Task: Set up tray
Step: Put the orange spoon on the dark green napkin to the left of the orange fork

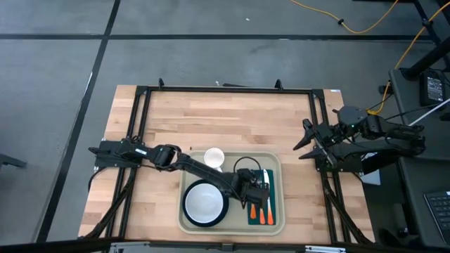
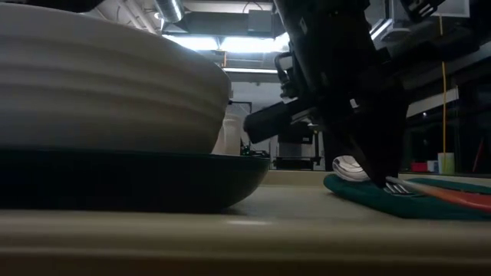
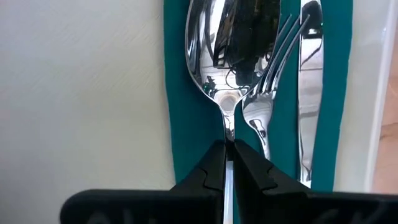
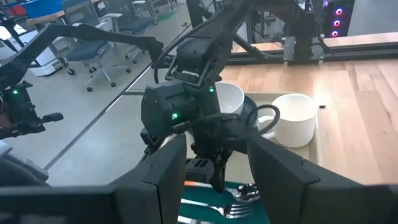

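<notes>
The beige tray (image 1: pixel 232 225) lies at the table's near middle. On its right part a dark green napkin (image 1: pixel 261 211) bears a spoon (image 3: pixel 214 50), a fork (image 3: pixel 267 93) and a knife (image 3: pixel 309 81), side by side, their orange handles toward the near edge. My left gripper (image 3: pixel 229 144) reaches over the tray from the left and is shut on the spoon. My right gripper (image 1: pixel 304 143) waits open at the table's right edge, high above it, with nothing between its fingers. My left gripper pinches the spoon's thin neck (image 3: pixel 228 127), just behind its bowl, between its two fingers. The fingers (image 2: pixel 381 178) come steeply from above, slanting from the table's left. The spoon lies flat on the napkin (image 3: pixel 180 118), beside the fork.
A white bowl (image 1: pixel 204 202) stands on a dark plate on the tray's left part. A white cup (image 1: pixel 214 157) stands at the tray's far rim. A black frame (image 1: pixel 225 89) runs along the table's sides, with bare wood between it and the tray.
</notes>
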`<move>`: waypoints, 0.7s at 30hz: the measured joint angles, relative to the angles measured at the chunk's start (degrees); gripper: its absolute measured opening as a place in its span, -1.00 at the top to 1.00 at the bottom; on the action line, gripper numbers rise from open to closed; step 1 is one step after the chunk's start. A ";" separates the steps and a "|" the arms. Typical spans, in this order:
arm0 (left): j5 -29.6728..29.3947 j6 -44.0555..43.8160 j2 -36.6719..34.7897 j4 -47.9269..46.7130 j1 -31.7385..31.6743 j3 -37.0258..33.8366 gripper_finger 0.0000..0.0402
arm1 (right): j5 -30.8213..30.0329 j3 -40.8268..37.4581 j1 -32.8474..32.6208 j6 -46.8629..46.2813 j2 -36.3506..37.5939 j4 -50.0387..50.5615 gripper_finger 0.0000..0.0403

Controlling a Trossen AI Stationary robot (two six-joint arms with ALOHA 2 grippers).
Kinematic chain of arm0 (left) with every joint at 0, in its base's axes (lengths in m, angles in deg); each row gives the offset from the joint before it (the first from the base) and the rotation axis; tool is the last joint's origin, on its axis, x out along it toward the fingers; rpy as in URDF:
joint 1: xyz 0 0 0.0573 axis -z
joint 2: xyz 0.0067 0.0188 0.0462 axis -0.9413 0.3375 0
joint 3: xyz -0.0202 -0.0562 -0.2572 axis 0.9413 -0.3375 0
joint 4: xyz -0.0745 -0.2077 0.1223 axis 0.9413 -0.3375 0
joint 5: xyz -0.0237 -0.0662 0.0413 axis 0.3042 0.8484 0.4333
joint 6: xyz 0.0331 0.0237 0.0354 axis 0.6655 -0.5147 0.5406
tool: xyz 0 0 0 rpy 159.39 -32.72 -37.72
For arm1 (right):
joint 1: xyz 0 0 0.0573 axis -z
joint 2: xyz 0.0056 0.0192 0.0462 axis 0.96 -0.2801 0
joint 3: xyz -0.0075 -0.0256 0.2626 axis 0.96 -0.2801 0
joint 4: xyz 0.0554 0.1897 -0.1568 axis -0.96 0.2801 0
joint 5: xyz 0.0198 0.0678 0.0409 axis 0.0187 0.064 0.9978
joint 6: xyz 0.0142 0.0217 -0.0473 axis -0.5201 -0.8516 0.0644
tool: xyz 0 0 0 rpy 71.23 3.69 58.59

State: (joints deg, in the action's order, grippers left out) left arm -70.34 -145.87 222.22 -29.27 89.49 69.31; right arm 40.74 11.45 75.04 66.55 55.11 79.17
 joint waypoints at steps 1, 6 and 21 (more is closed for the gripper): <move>-0.38 -0.46 0.00 -0.12 0.15 0.00 0.98 | 0.00 0.00 0.00 0.04 0.01 0.32 0.12; -0.82 -1.75 0.00 -0.22 0.75 0.00 0.98 | 0.00 0.00 0.01 0.14 0.01 1.06 0.12; -0.24 -1.42 0.01 -0.22 1.34 0.01 0.98 | 0.00 0.00 0.01 0.40 0.04 0.86 0.12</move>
State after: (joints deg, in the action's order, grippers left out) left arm -70.58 -147.29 222.23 -29.49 90.83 69.33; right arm 40.74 11.45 75.06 66.95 55.14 80.02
